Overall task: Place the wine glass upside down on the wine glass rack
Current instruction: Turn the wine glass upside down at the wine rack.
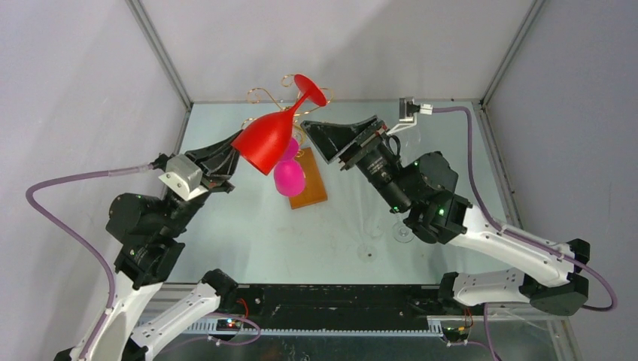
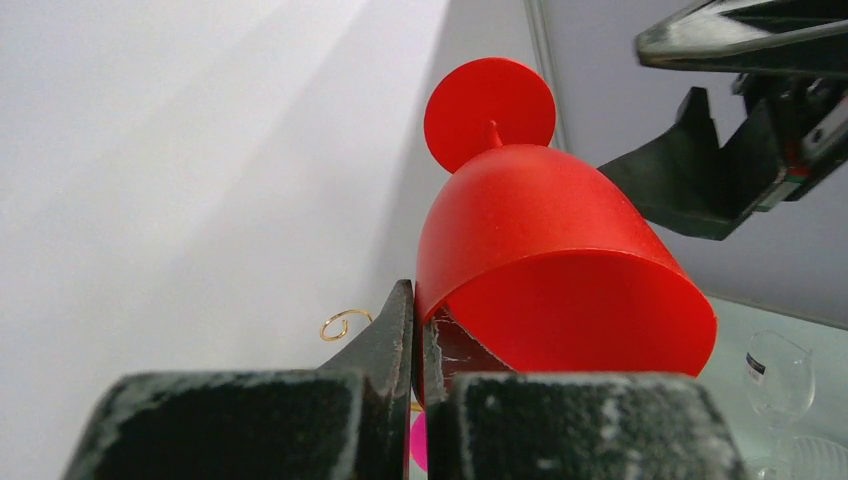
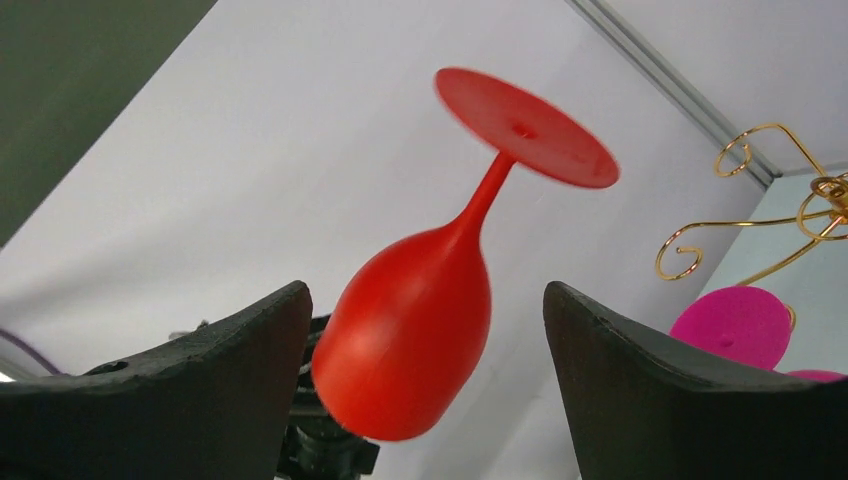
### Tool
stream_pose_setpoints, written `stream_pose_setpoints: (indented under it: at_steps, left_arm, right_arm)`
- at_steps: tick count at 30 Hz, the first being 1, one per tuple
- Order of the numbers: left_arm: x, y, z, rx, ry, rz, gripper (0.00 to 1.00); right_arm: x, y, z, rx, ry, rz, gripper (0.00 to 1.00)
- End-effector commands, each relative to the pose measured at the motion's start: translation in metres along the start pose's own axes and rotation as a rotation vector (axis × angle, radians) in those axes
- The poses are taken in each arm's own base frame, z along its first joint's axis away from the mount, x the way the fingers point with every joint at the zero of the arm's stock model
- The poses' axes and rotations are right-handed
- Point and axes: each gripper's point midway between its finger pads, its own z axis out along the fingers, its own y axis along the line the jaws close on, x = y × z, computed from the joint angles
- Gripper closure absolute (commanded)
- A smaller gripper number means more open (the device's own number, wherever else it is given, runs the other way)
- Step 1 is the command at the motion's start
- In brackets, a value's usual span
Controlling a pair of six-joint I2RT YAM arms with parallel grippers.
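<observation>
Two grippers flank the red wine glass (image 1: 265, 143) at upper centre. The left gripper (image 1: 228, 156) pinches its rim (foot uppermost, tilted); the right gripper (image 3: 425, 292) stands spread. Beside it, the wine glass rack (image 1: 310, 189) carries a pink glass (image 1: 290, 179).

Bright, even light; soft shadows; wine glass (image 3: 410, 340) foot sl. blurred, rt wrist view.

Robotics lab enclosure, plain grey walls (image 1: 68, 90), metal corner struts (image 1: 159, 51), pale tabletop (image 1: 226, 233), purple cabling (image 1: 83, 176)
</observation>
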Motion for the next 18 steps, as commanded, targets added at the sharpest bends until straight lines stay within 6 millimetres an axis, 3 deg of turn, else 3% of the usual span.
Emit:
stream_pose_setpoints:
  at_steps: [1,11,18]
  left_arm:
    - [-0.006,0.002,-0.002,-0.010,-0.022,0.031,1.00]
    - [-0.001,-0.002,-0.006,0.003,0.002,0.024,1.00]
    - [0.002,-0.004,-0.008,0.009,0.014,0.022,1.00]
  right_arm:
    - [-0.019,0.011,0.015,-0.039,-0.045,0.145,0.12]
    - [-0.012,0.006,0.040,-0.048,-0.014,0.277,0.29]
    - [-0.002,0.009,0.051,-0.059,0.020,0.324,0.52]
